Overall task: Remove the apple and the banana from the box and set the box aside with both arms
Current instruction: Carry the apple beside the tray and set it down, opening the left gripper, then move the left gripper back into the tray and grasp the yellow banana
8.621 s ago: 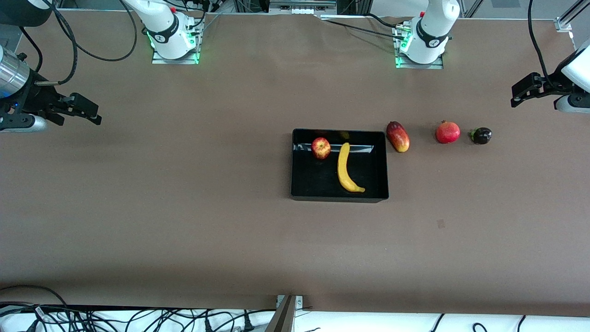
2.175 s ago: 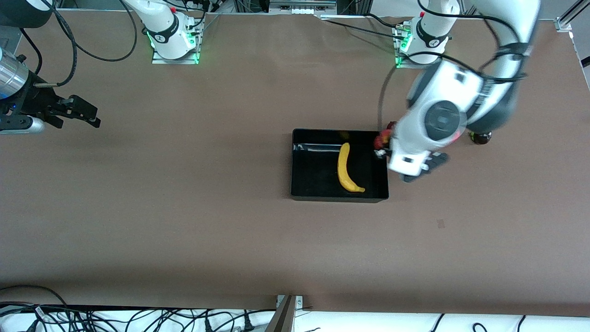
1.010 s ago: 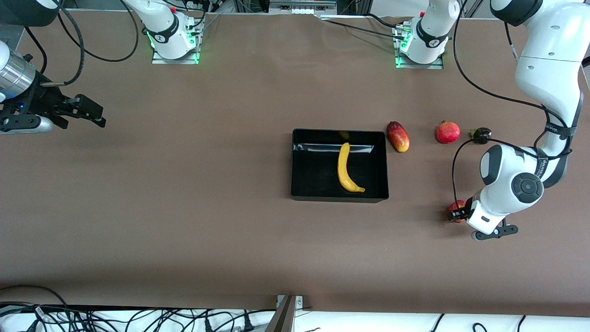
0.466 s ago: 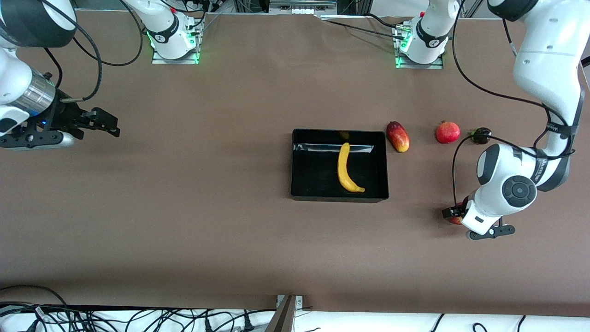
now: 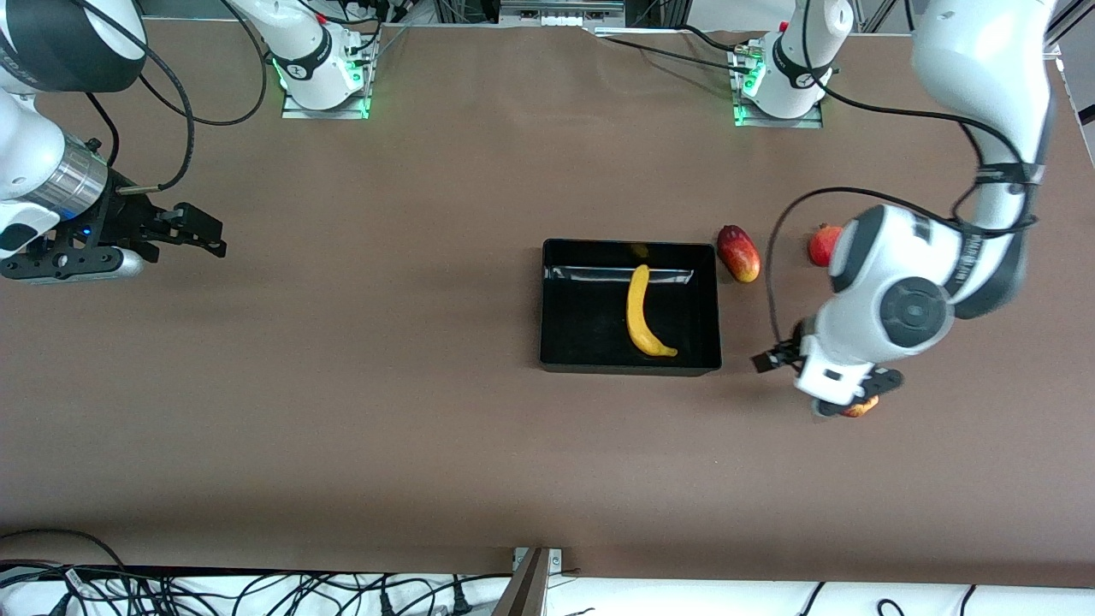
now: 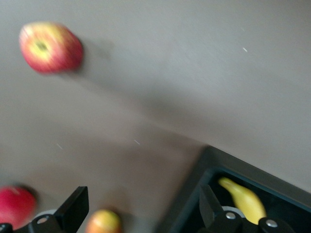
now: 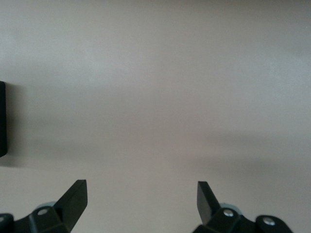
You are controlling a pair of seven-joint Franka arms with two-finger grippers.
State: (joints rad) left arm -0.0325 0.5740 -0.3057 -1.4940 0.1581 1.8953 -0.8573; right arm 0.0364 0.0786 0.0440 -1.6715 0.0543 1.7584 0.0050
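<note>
The black tray [image 5: 560,342] sits mid-table with the yellow banana [image 5: 640,312] lying in it. The red apple [image 5: 860,409] lies on the bare table, nearer to the front camera than the tray and toward the left arm's end, mostly hidden under the left wrist. My left gripper [image 5: 772,359] is open and empty above the table between the apple and the tray. The left wrist view shows its gripper [image 6: 141,213] open, with the apple [image 6: 51,47], the tray's corner [image 6: 209,160] and the banana [image 6: 243,199]. My right gripper [image 5: 201,235] is open and empty over the right arm's end, as its wrist view [image 7: 141,199] shows.
A red-yellow mango [image 5: 738,253] lies beside the tray toward the left arm's end. A pomegranate [image 5: 819,246] lies past it, half hidden by the left arm. Both show in the left wrist view, the mango [image 6: 103,222] and the pomegranate [image 6: 14,206].
The left gripper carried the apple out of the tray, set it on the table and let go; it has now risen and swung toward the tray. The right arm shifted slightly inward.
</note>
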